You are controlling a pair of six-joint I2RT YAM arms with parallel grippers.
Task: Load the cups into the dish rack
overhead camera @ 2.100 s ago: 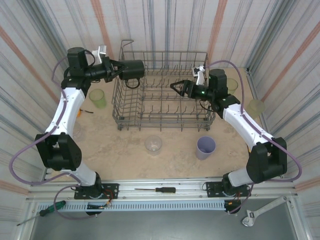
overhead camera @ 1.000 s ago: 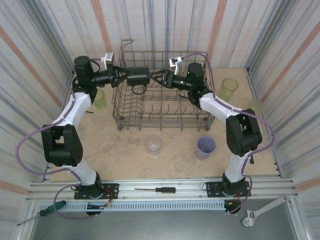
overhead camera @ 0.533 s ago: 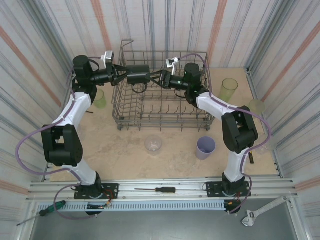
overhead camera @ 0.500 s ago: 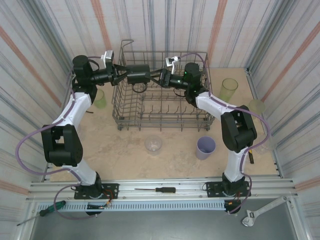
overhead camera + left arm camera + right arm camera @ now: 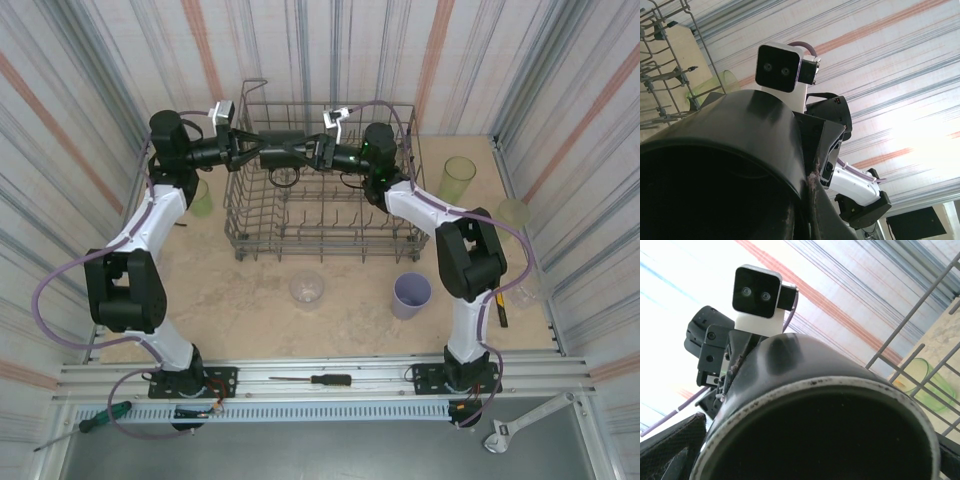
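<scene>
A black mug (image 5: 283, 152) hangs on its side above the back left of the grey wire dish rack (image 5: 330, 243). My left gripper (image 5: 250, 150) is shut on the mug's rim (image 5: 807, 192); the mug's dark mouth (image 5: 715, 170) looms in the left wrist view. My right gripper (image 5: 312, 153) stands open at the mug's other end, its jaws either side of the base (image 5: 815, 440). On the table stand a clear cup (image 5: 307, 289), a lavender cup (image 5: 411, 295), a green tumbler (image 5: 200, 196) left of the rack and an olive one (image 5: 458, 178) to its right.
Another pale cup (image 5: 513, 212) stands by the right wall. A black-handled screwdriver (image 5: 315, 379) lies on the near rail, a green-handled one (image 5: 100, 418) and a wrench (image 5: 505, 430) lower down. Striped walls close in on three sides.
My right gripper has swung left across the rack's back edge and now meets the mug's base. The left gripper has kept hold of the mug, shifting it slightly right.
</scene>
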